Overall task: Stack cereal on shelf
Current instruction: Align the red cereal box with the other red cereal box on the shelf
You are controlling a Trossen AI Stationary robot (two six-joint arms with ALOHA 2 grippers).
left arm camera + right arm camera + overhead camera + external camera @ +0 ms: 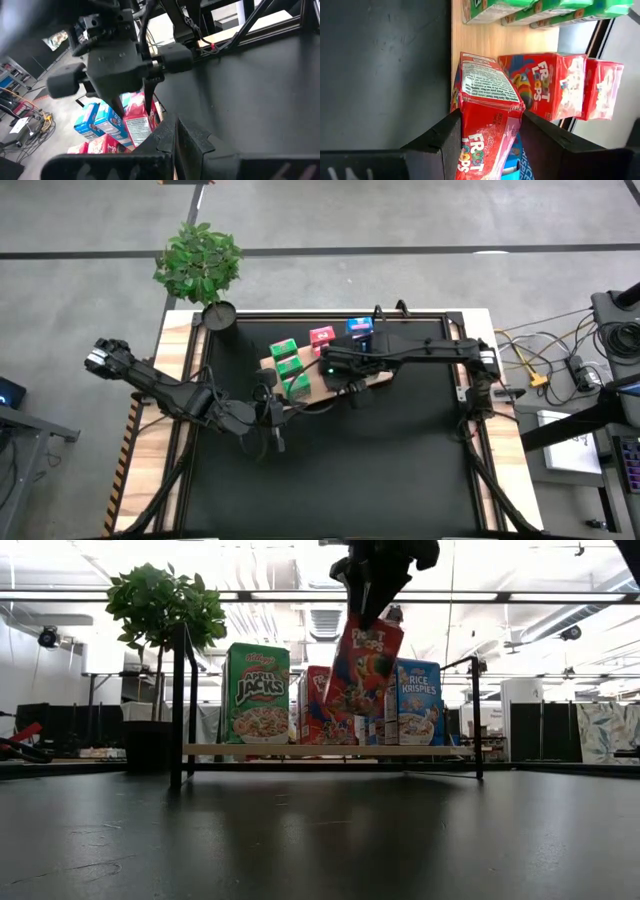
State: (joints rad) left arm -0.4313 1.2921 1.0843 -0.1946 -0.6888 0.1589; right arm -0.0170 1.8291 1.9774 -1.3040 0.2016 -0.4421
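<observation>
- Red cardboard sits between the right gripper's (pixel 487 145) dark fingers: they pinch a pink-red Froot Loops box (pixel 485 115) by its broad faces, which leaves the bottom edge free to be set down.
- From table height, that held box hangs tilted above the light-wood shelf (pixel 300 750), clear of the board, in front of the boxes already standing.
- Just beyond it in the right wrist view stand two more pink-red boxes (pixel 545 82) upright on the wood, and past them the green boxes (pixel 540 10) in a row; a likely reason for the carry is to complete the red group beside its own colour.
- Blue boxes (pixel 358 328) stand at the board's far end near the right arm.
- Off the board, on the black mat (pixel 400 460), the left gripper (pixel 272 430) waits with its fingers pressed together, holding nothing, out of the working arm's way.
</observation>
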